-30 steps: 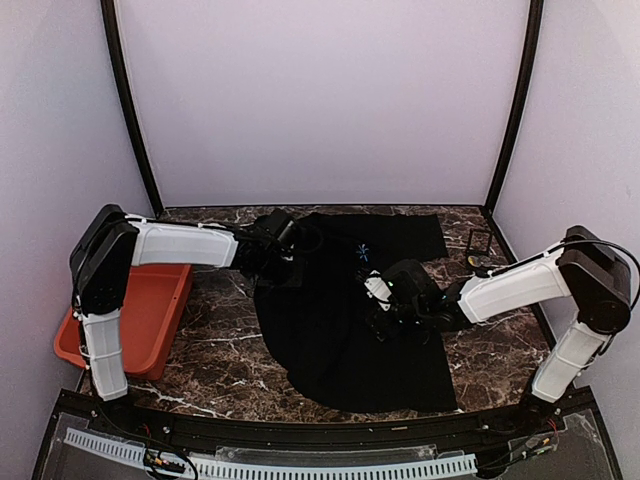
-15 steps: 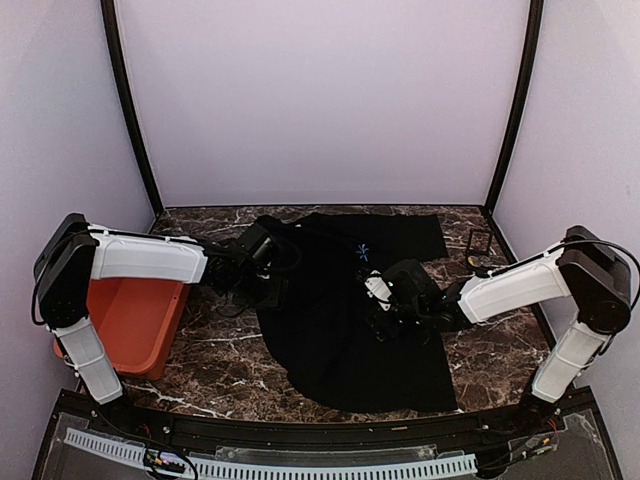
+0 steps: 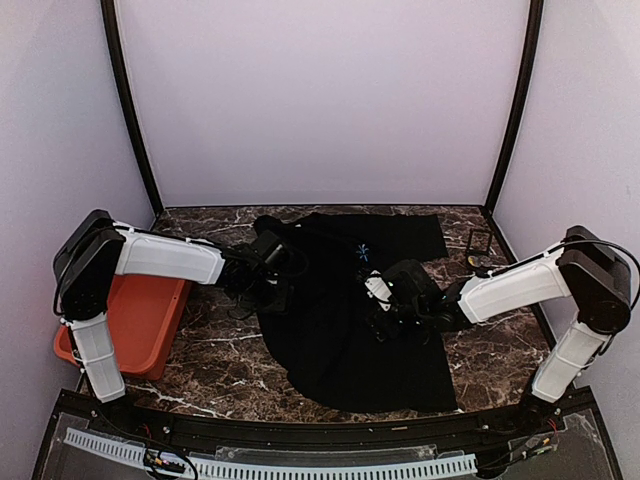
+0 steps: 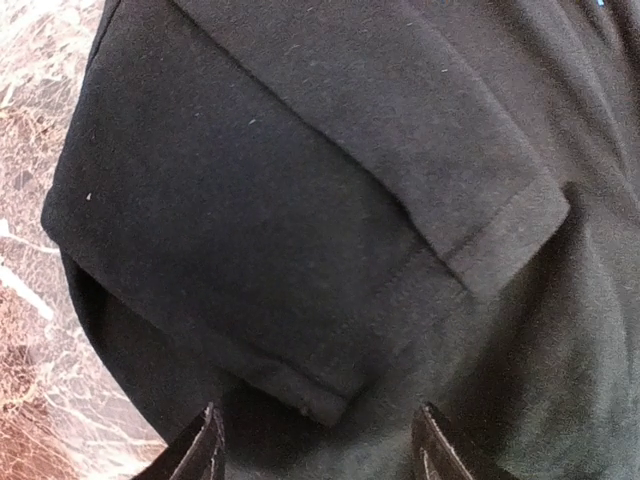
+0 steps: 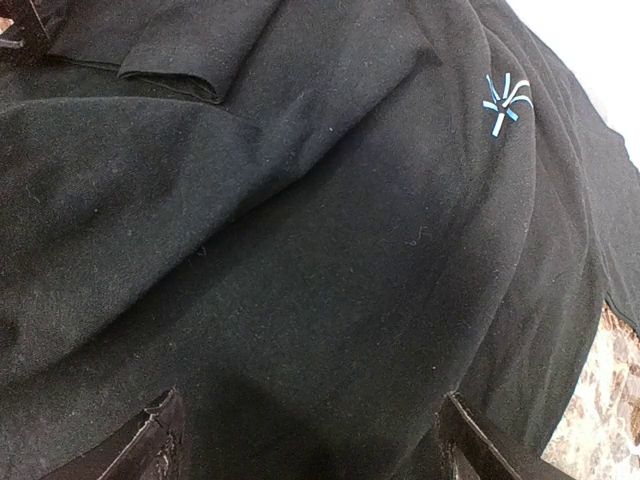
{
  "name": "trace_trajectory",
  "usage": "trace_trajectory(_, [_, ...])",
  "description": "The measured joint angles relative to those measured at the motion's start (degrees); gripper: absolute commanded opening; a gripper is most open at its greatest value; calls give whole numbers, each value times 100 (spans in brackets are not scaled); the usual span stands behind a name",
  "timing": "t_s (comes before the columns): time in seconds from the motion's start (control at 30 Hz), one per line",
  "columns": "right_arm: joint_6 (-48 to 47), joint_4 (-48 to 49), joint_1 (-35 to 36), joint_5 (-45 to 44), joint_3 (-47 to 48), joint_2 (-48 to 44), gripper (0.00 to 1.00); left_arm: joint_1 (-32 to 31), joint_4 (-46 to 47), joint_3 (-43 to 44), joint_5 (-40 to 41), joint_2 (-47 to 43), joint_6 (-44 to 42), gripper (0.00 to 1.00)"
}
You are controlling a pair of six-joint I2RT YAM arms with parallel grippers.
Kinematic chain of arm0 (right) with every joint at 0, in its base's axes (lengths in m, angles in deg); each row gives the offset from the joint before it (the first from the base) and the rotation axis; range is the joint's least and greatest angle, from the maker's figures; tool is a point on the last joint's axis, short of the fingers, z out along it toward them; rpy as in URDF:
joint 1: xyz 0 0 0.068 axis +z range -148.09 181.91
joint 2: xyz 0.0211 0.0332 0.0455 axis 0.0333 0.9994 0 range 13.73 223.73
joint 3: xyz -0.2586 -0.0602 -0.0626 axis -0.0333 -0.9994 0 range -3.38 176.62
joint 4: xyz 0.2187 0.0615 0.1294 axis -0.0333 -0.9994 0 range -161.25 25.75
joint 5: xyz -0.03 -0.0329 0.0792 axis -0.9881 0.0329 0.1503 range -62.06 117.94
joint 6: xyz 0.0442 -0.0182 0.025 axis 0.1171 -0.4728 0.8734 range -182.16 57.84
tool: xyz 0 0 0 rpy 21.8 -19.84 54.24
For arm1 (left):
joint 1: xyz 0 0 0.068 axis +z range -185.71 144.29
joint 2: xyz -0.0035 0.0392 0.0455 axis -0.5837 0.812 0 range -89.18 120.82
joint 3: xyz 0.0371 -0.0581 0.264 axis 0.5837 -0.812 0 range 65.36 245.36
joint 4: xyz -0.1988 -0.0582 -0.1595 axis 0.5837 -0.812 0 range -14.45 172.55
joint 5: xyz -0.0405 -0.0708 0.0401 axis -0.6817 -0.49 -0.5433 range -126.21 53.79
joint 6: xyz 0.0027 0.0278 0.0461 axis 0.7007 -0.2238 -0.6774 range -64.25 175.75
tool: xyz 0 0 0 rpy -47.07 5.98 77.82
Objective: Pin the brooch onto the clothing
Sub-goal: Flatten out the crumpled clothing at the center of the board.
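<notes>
At the left edge of the top view, an orange tray is seen on the marble table. To its right, the left gripper is closing, its fingers partly open over a folded sleeve of the black T-shirt, which is laid across the centre of the frame. A starburst print is shown at upper centre. Just right of centre, the right gripper is held wide apart over the fabric, nothing grasped. A small dark object is seen at the upper right.

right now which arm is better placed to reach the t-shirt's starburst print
Right: right gripper hangs open over the T-shirt chest, starburst print in view; left gripper is at the sleeve.
</notes>
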Motion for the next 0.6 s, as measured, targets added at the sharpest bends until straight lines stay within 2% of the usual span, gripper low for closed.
trace_trajectory(0.33, [2,-2,0,4,0,0,85,2,31,197,22,210,2,53])
trace_trajectory(0.6, [15,0,0,4,0,2,84,0,50,203,17,337,37,36])
